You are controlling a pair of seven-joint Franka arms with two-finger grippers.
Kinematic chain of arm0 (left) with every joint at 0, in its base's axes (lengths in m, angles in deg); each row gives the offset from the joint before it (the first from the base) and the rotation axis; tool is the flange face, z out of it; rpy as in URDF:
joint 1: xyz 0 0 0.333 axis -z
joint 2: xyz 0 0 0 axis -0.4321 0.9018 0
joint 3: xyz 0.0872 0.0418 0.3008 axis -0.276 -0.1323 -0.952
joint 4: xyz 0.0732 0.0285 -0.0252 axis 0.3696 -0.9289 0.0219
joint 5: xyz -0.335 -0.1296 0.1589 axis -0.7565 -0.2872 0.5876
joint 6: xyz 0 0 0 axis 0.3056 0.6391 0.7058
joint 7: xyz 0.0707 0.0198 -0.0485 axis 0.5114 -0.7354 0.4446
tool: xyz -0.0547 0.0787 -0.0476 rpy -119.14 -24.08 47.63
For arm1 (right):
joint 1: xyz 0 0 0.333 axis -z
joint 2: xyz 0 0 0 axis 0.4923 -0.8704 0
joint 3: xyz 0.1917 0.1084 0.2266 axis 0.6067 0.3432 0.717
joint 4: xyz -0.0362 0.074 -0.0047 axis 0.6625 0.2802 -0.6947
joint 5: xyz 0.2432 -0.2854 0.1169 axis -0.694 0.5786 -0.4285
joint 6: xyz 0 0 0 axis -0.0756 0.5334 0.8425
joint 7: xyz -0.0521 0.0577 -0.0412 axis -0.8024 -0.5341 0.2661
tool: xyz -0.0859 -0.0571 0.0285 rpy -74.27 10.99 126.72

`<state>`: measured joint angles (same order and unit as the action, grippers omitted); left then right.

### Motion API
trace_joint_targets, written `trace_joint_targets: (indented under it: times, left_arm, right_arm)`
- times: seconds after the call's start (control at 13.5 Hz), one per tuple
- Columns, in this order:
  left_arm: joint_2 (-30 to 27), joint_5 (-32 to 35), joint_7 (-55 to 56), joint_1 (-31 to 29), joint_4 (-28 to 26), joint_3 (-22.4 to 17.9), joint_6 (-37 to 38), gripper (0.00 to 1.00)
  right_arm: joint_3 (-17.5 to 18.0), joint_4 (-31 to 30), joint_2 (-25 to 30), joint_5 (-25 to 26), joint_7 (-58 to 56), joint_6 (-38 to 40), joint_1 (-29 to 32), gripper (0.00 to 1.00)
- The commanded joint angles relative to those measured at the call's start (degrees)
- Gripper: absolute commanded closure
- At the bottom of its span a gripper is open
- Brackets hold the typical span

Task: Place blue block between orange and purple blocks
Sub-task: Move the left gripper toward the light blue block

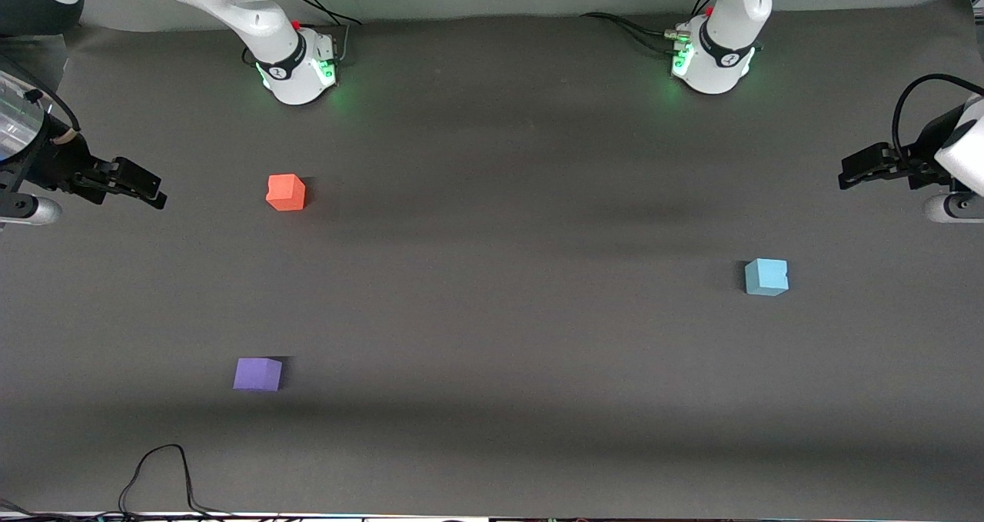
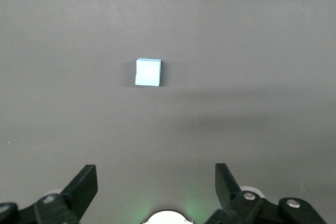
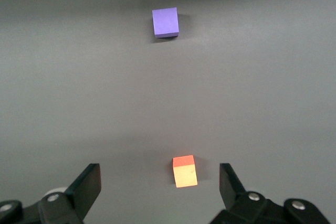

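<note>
The light blue block (image 1: pixel 766 277) (image 2: pixel 148 72) rests on the dark mat toward the left arm's end of the table. Toward the right arm's end, the orange block (image 1: pixel 286 192) (image 3: pixel 185 171) lies farther from the front camera and the purple block (image 1: pixel 257 374) (image 3: pixel 165 22) nearer to it, a wide gap between them. My left gripper (image 1: pixel 853 170) (image 2: pixel 156 182) hangs open and empty over the table's edge at its own end, apart from the blue block. Open too, my right gripper (image 1: pixel 146 187) (image 3: pixel 160 182) is over its end of the table beside the orange block and holds nothing.
Both arm bases (image 1: pixel 296 68) (image 1: pixel 711 61) stand along the table's edge farthest from the front camera. A thin black cable (image 1: pixel 161 476) loops onto the mat at the edge nearest the front camera, toward the right arm's end.
</note>
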<state>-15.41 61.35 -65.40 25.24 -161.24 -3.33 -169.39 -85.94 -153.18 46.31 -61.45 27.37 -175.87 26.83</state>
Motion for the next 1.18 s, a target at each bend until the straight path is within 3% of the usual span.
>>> trace_joint_targets:
  times: [0.0, 0.52, 1.11]
  left_arm:
    - [-0.9, -0.4, -0.8, 0.7, -0.7, -0.7, 0.3, 0.00]
    - [-2.7, 1.2, -7.2, 0.3, -3.9, -1.0, -0.7, 0.00]
    - [-8.3, 3.5, -15.3, 0.3, -23.3, -1.1, -18.1, 0.00]
  right_arm:
    - [-0.2, 1.0, -0.5, 0.9, 1.5, 0.0, -0.5, 0.00]
    - [-0.3, 1.0, -0.5, 0.8, 1.5, 0.0, -0.4, 0.00]
    - [-0.4, 1.0, -0.5, 0.8, 1.5, 0.0, -0.4, 0.00]
